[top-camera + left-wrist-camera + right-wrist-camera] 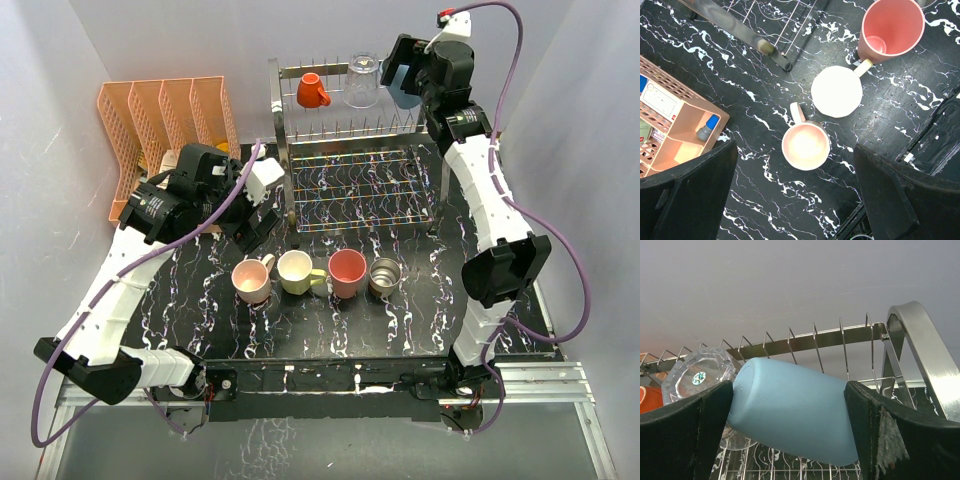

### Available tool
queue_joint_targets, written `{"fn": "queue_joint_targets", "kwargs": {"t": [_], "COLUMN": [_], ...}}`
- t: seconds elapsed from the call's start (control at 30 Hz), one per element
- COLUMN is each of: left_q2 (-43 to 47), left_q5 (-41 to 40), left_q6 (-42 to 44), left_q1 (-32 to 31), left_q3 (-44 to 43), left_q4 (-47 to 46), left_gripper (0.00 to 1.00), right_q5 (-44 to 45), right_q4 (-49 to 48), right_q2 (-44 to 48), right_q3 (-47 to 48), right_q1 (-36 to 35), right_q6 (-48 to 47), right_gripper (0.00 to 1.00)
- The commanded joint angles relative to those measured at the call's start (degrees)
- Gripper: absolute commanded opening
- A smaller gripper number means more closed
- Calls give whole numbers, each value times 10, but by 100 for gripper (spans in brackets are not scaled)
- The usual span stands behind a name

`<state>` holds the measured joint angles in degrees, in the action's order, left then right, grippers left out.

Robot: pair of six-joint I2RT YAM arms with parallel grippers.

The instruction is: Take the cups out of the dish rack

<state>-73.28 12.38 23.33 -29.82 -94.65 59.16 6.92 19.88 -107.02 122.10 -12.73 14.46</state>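
The chrome dish rack [355,180] stands at the back centre. On its upper tier are the small orange mug [312,92], the clear glass [362,82] and the light blue tumbler [795,412]. My right gripper [402,78] is open around the tumbler, one pad at its base and one near its rim [788,390]. In front of the rack the pale pink mug [250,279], yellow mug [296,270], salmon-red cup [347,272] and steel cup [385,277] stand upright in a row. My left gripper [255,222] is open and empty, hovering above the pink mug [806,146].
A peach plastic organizer [165,125] stands at the back left and also shows in the left wrist view [670,125]. The rack's foot bar [740,30] lies beyond the mugs. The marbled black mat [330,330] ends near the arm bases.
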Motion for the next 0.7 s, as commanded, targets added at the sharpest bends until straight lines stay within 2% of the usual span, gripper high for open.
{"fn": "queue_joint_targets", "kwargs": {"t": [0.0,0.4,0.53,0.67], "left_q2": [12,26,29,34], "left_q5": [-7,-8,-6,-5], "left_q6": [-3,0,0,0], "left_q1": [2,2,1,2], "left_q3": [-9,-2,1,7], "left_q4": [2,3,3,3], "left_gripper": [97,97,97,97], "right_q5": [26,51,23,3], "right_q4": [22,33,-6,-16], "right_q2": [25,34,64,84], "right_q3": [-5,15,-12,-1], "right_q1": [20,47,50,50], "right_q6": [-10,39,40,42], "right_gripper": [97,95,96,98]}}
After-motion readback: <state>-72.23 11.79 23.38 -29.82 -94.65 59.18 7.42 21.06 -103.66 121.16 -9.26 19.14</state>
